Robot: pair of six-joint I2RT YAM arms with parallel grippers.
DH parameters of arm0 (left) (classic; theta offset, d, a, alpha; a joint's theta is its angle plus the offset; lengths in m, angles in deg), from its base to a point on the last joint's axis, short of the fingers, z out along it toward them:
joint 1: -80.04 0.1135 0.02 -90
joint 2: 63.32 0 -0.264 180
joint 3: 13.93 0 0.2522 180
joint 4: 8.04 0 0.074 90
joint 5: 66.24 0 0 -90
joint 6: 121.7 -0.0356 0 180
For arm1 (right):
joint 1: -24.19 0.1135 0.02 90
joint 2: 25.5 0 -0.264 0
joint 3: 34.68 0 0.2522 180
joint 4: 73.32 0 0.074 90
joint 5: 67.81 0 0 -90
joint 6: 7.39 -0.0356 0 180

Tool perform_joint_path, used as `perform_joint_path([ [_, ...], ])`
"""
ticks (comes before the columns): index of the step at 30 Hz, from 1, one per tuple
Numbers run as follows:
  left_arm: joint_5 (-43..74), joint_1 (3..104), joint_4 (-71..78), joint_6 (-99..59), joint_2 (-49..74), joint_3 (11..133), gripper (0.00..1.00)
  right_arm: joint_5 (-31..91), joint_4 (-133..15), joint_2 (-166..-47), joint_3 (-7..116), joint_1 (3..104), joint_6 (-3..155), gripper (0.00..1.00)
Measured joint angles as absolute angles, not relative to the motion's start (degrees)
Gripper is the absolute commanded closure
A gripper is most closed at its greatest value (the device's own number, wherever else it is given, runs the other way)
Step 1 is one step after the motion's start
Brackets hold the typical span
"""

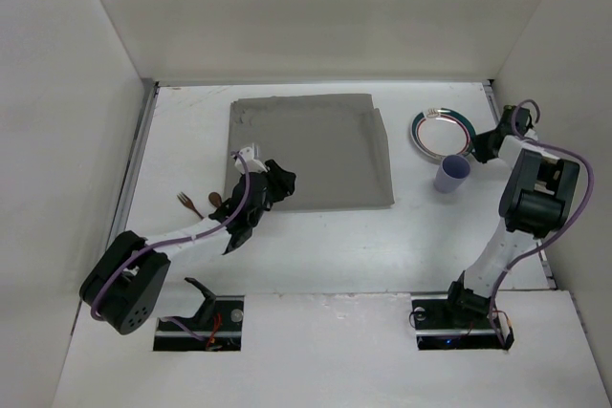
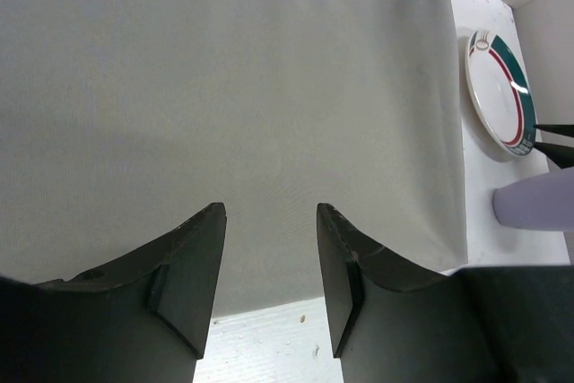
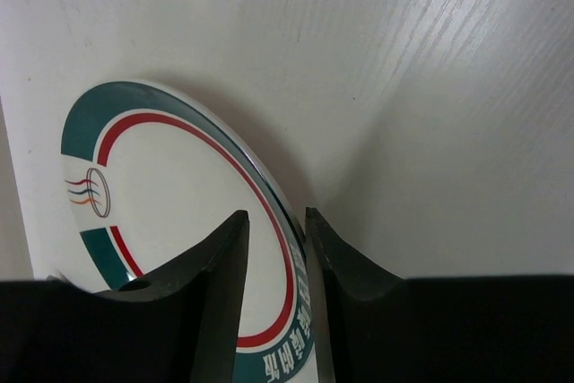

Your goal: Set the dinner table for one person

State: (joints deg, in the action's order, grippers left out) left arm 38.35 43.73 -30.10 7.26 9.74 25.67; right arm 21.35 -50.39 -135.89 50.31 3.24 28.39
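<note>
The dinner table [image 1: 335, 246] is a white top with a grey cloth mat [image 1: 311, 150] on it. My left gripper [image 1: 277, 182] hangs open over the mat's near left edge, and in the left wrist view the gripper [image 2: 269, 213] has mat and white table top between its fingers. A white plate [image 1: 442, 131] with green and red bands lies at the back right. My right gripper [image 1: 475, 150] is at its right rim. In the right wrist view the gripper [image 3: 276, 214] straddles the plate [image 3: 170, 195], part open around the rim.
A lilac cup [image 1: 451, 175] stands just in front of the plate, close to the right arm. A brown fork [image 1: 186, 201] and spoon [image 1: 214, 201] lie left of the mat beside the left arm. Metal rails run along the table's side edges.
</note>
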Motion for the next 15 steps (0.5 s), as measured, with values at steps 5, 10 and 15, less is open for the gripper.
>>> perform_joint_path([
  [5, 37.7, 44.4, -30.5, 7.8, 9.7, 25.5, 0.57, 21.4, -45.8, -137.6, 54.9, 3.2, 28.5, 0.62],
  [10, 37.3, 45.4, -30.9, 8.0, 9.7, 24.8, 0.57, 21.4, -42.8, -139.4, 59.1, 3.3, 28.6, 0.66],
  [15, 37.3, 45.8, -31.0, 8.2, 9.7, 24.8, 0.57, 22.0, -42.2, -141.4, 62.0, 3.5, 28.6, 0.63],
])
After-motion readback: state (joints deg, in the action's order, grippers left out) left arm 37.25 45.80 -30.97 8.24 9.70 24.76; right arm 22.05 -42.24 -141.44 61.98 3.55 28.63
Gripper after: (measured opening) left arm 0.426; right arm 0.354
